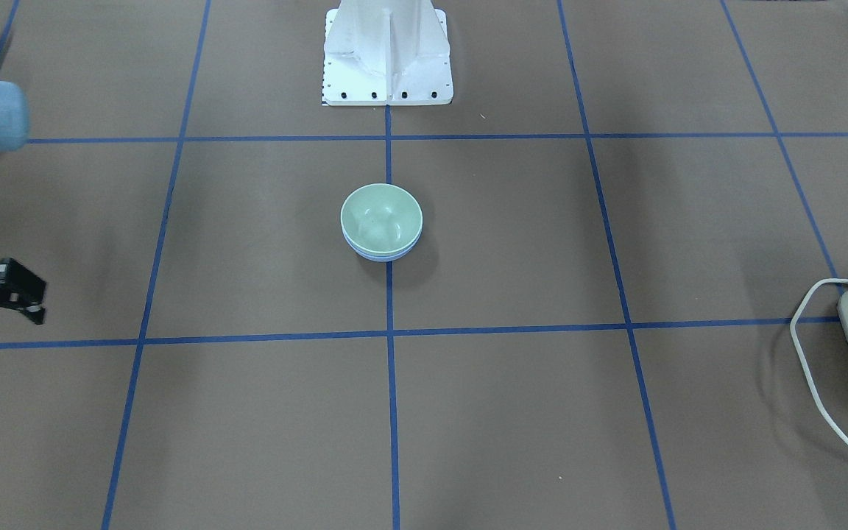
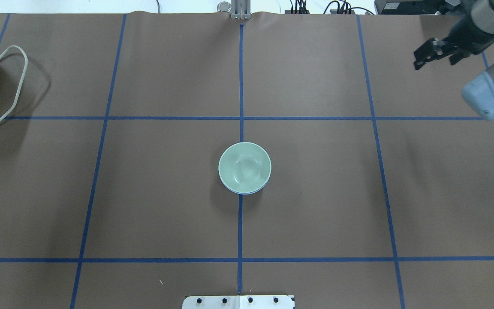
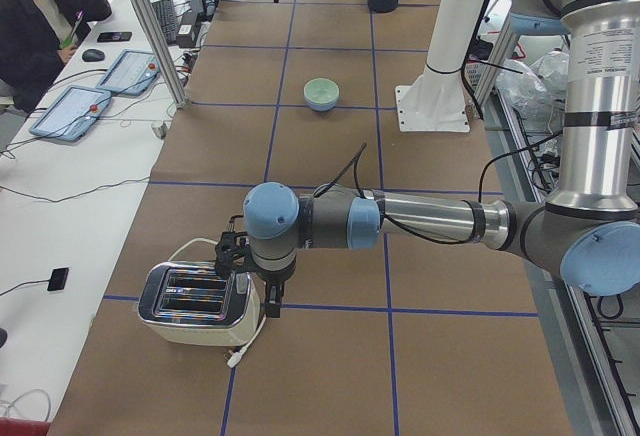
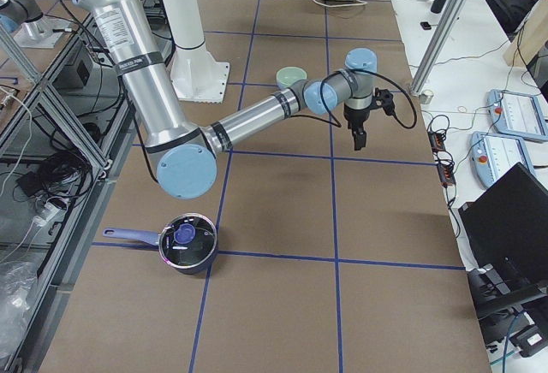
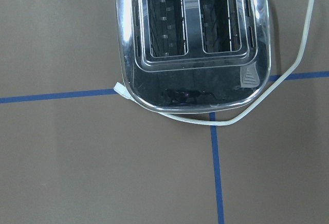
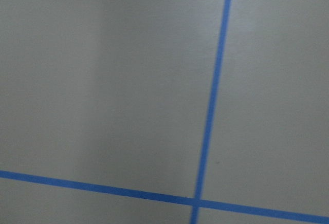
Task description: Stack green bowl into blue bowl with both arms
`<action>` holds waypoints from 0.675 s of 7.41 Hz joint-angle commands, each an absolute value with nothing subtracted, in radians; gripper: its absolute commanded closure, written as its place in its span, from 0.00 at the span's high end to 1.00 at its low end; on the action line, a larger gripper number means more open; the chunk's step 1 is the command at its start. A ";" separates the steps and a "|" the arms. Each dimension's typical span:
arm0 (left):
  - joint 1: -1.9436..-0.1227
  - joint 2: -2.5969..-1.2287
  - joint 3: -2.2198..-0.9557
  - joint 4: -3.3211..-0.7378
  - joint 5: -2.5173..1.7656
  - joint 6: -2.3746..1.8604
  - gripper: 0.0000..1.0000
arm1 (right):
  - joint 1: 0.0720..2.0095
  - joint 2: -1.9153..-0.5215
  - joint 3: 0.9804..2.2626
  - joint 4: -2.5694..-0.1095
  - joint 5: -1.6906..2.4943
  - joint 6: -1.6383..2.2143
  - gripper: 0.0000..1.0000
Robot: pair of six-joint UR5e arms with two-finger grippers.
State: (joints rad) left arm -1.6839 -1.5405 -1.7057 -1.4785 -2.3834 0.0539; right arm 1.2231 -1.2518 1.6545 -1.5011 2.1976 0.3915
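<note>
green bowl point(image 1: 381, 215) nested in blue bowl point(image 1: 383, 255), looks done, hence right gripper point(image 2: 425, 56) empty, far from blue bowl; left gripper point(image 3: 255, 296) farther, above toaster point(image 3: 195, 301); both openings can't tell

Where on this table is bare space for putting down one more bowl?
Bare table lies on both sides of the green bowl, nested in the blue bowl, and in the middle squares farther from the robot base. Crowded: the toaster end, where the left gripper hovers; the pot end.
</note>
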 commanded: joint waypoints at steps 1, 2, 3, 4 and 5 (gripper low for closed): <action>-1.678 -1.543 -1.710 -1.485 -2.385 0.058 0.98 | 1.388 -1.469 1.649 -1.496 2.207 0.096 1.00; -1.678 -1.537 -1.710 -1.509 -2.387 0.066 0.98 | 1.463 -1.549 1.648 -1.497 2.204 -0.008 1.00; -1.678 -1.528 -1.710 -1.514 -2.385 0.066 0.98 | 1.518 -1.634 1.647 -1.488 2.201 -0.055 1.00; -1.678 -1.519 -1.712 -1.516 -2.385 0.067 0.98 | 1.555 -1.687 1.657 -1.482 2.203 -0.055 1.00; -1.678 -1.517 -1.712 -1.517 -2.387 0.067 0.98 | 1.569 -1.709 1.661 -1.480 2.204 -0.055 1.00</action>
State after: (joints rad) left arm -1.6783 -1.5229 -1.7113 -1.5136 -2.3858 0.0665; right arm 1.5329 -1.6560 1.6545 -1.4849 2.2031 -0.0412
